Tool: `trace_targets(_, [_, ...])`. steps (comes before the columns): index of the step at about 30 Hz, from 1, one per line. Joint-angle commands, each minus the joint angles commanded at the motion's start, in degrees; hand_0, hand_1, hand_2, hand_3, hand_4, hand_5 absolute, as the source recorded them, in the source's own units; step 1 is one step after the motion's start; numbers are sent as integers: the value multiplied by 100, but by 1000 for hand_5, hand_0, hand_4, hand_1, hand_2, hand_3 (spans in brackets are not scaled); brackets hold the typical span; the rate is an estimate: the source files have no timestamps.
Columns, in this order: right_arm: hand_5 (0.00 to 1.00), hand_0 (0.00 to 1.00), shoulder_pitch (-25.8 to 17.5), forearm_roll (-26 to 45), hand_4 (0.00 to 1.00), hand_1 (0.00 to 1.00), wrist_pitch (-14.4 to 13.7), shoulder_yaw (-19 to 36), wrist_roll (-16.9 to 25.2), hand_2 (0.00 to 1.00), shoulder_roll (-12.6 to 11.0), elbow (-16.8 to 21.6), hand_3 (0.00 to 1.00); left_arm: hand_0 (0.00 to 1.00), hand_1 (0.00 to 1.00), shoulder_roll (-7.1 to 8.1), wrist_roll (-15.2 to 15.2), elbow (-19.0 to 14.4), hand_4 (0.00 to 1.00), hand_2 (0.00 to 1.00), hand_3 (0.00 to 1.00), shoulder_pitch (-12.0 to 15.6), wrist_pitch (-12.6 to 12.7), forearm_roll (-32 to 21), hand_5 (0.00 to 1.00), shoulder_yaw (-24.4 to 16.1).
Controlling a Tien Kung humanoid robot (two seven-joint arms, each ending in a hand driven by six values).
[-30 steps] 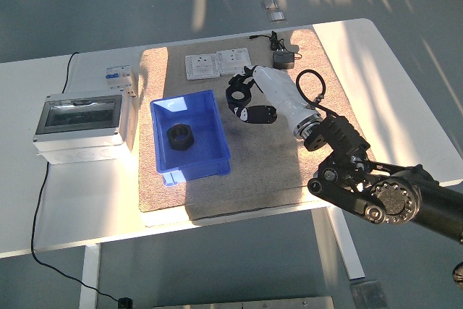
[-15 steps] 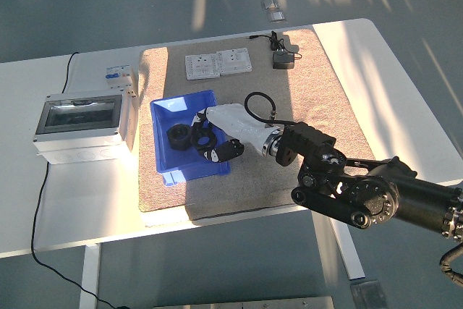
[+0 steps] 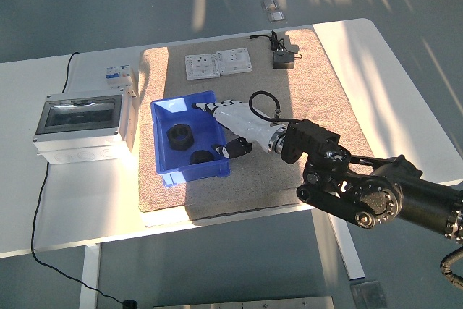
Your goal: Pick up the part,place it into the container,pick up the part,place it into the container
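A blue container [image 3: 165, 113] sits on the tan mat [image 3: 311, 77]. Two black ring-shaped parts lie inside it: one [image 3: 178, 136] in the middle and one [image 3: 200, 158] near the front right corner. My right hand [image 3: 221, 129], white with black fingers, hovers over the container's right side with its fingers spread, holding nothing. The right arm reaches in from the lower right. The left arm is out of view.
A grey electrical box [image 3: 78, 124] with a clear lid stands left of the container. A small breaker [image 3: 118, 77] sits behind it. Two white switch plates [image 3: 217, 64] and a black adapter [image 3: 283, 59] lie at the mat's back.
My right hand carried a black part from mid-mat leftwards over the container and let it go. The part now lies in the container's front right corner, and the fingers have opened.
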Motion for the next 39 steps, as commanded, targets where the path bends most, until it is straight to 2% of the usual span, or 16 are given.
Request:
trace_targets(2, [131,998,-207,270,683,932,-201,260,184,922,-100,44,884,701,720,-9,4,0,747,741,823,10,-1,7,926,13])
trace_targets(5, [131,998,-502,649,683,932,-503,596,501,922,-249,156,884,701,720,-25,5,0,747,741,823,21,0,-6,926,51])
trace_targets(7, [131,998,-775,1054,683,932,-816,900,856,922,-379,276,884,701,720,-40,0,0,747,741,823,36,5,-52,926,103])
trace_targets(8, [60,917,-932,1290,652,846,-984,1071,1064,867,-448,340,843,701,719,-47,-6,0,761,742,825,47,7,-84,929,137])
trace_targets(13, [60,917,-1812,2357,652,846,-1609,1953,2043,867,-880,552,843,701,719,-78,-120,0,761,742,825,168,101,-495,929,604])
trace_targets(14, [177,708,-1988,2548,671,609,-1642,2116,2208,661,-961,542,646,700,720,-80,-166,0,749,745,823,207,152,-618,879,734])
trace_targets(19, [177,708,-2936,3629,671,609,-1458,2878,2962,661,-1120,437,646,700,720,-50,-410,0,749,745,823,403,378,-1256,879,1430])
trace_targets(20, [203,675,-3131,3857,664,485,-1376,3037,3110,595,-1098,433,618,700,720,-28,-483,0,744,746,820,459,386,-1425,830,1613])
trace_targets(23, [203,675,-3568,4375,664,485,-1227,3399,3400,595,-1038,455,618,700,720,14,-581,0,744,746,820,543,357,-1811,830,2040])
trace_targets(25, [203,675,-3833,4665,664,485,-1153,3635,3450,595,-1011,486,618,700,720,29,-597,0,744,746,820,563,341,-2010,830,2301])
trace_targets(26, [177,644,-3953,4794,669,344,-1121,3727,3447,522,-1006,500,597,699,718,32,-600,0,716,750,818,566,340,-2059,793,2418])
trace_targets(31, [177,644,-4229,5165,669,344,-1056,3987,3513,522,-1002,612,597,699,718,32,-627,0,716,750,818,580,363,-2244,793,2673])
trace_targets(32, [208,513,-4261,5239,932,236,-1021,4035,3526,313,-1000,649,424,700,715,32,-642,0,694,747,797,588,367,-2294,745,2708])
trace_targets(37, [208,513,-4326,5756,932,236,-795,4120,3514,313,-980,763,424,700,715,27,-690,0,694,747,797,619,383,-2404,745,2731])
trace_targets(38, [225,415,-4327,5825,997,220,-778,4119,3510,278,-978,767,344,700,716,26,-691,0,708,747,804,621,384,-2405,756,2728])
trace_targets(39, [225,415,-4319,5935,997,220,-751,4113,3485,278,-974,777,344,700,716,21,-678,0,708,747,804,624,383,-2388,756,2697])
